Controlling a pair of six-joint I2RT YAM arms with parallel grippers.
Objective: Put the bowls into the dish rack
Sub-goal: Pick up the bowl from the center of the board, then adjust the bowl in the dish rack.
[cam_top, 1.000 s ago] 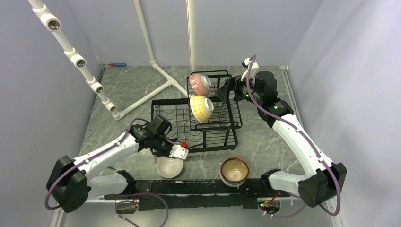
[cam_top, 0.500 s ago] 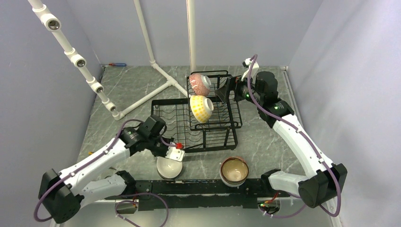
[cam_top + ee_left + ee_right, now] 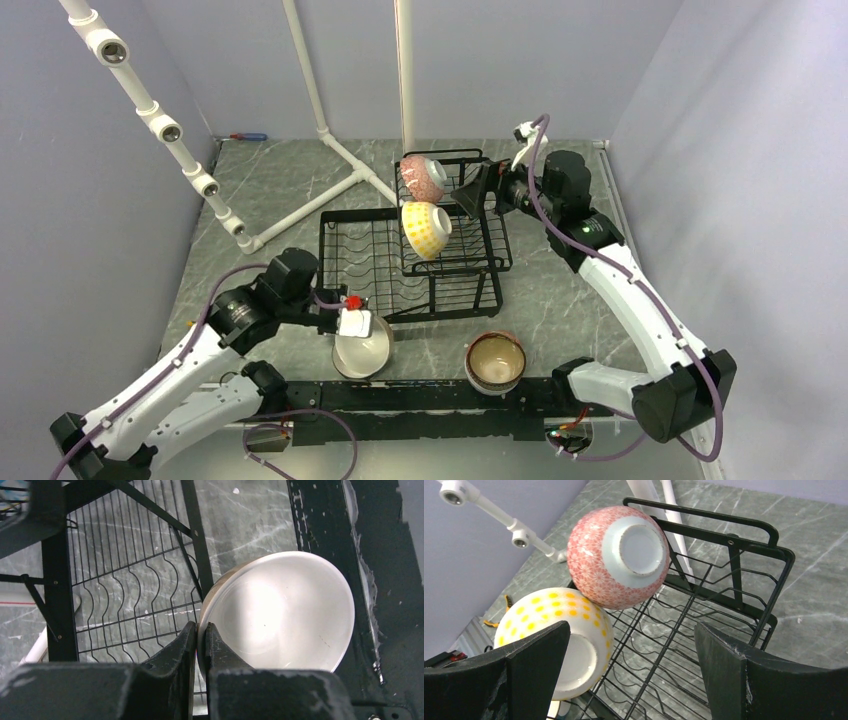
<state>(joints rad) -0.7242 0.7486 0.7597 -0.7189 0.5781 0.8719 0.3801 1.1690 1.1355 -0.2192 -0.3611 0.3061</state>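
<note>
Left gripper (image 3: 201, 630): jaws pinched on the rim of the white bowl (image 3: 280, 610). The bowl is tilted, just near of the dish rack (image 3: 440, 297). Step, as I judge it: grasp made, lift under way. Next move needs a steady carry up into the raised basket. Left arm low, stretched from near-left. Right gripper (image 3: 629, 630) spread wide and holding nothing, by the raised basket.

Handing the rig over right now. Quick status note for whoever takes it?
Left gripper: shut on the rim of the white bowl, just in front of the dish rack.
Right gripper: open, empty, facing the raised basket.
Done: pink bowl and yellow-dotted bowl lie on their sides in the raised basket.
Left: rack the white bowl, then the brown-rimmed bowl on the table by the right arm's base; it seems to sit on others.
</note>
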